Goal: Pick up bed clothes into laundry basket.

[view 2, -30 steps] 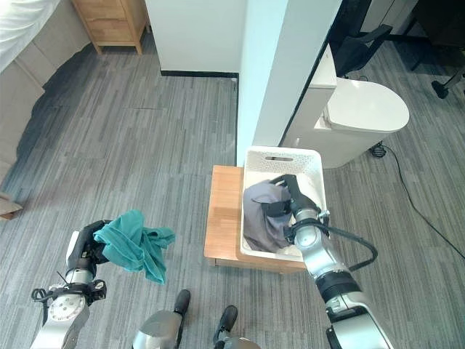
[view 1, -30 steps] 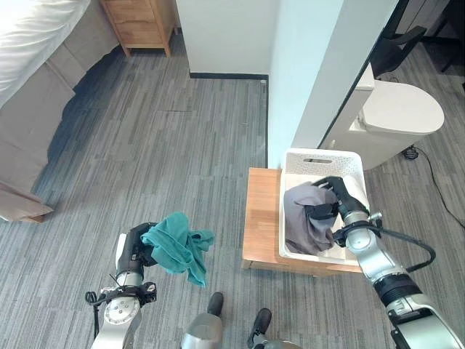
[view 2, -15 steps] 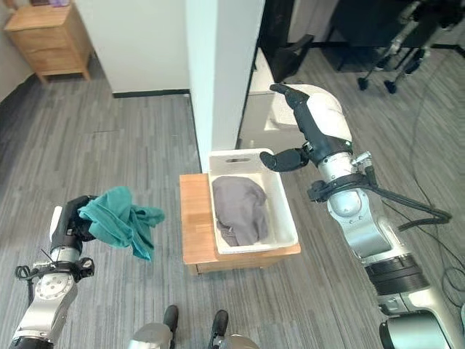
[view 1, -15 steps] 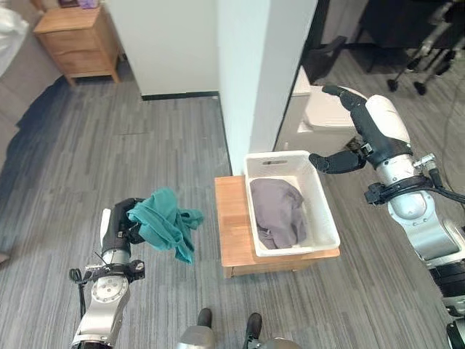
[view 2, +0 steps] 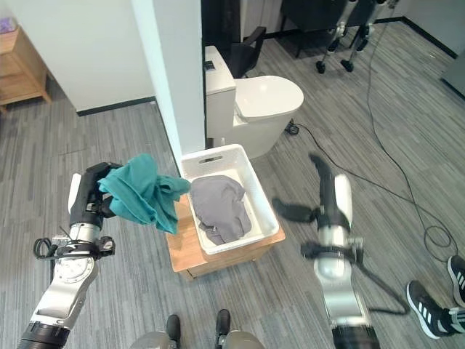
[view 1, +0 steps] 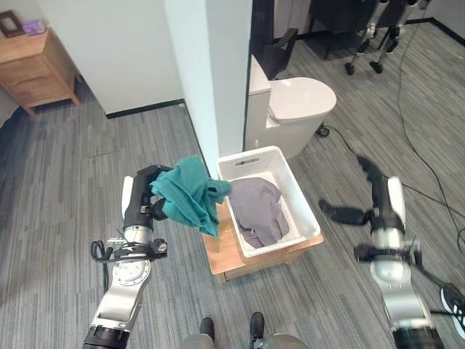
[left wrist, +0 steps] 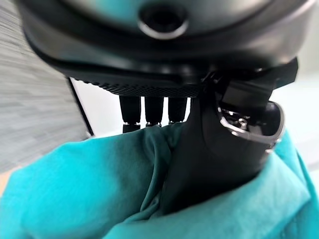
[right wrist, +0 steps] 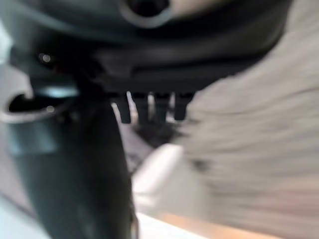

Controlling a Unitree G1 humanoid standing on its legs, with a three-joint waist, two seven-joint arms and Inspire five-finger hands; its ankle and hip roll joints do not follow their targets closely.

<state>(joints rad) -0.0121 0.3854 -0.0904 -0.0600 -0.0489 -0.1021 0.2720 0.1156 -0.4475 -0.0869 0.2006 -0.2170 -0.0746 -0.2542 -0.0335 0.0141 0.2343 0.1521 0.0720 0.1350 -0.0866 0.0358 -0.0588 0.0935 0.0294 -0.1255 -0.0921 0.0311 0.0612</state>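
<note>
The left hand (view 1: 145, 195), left of centre in the left eye view, is gripping a bunched teal cloth (view 1: 190, 194) with its fingers and thumb curled into the fabric, and the cloth is hanging just beside the left rim of the white laundry basket (view 1: 301, 201). The basket is sitting at centre frame on a low wooden stand (view 1: 222, 251) with a grey garment (view 1: 257, 209) lying inside. The right hand (view 1: 372, 196) is hovering at right of frame with its fingers stretched out, holding nothing.
</note>
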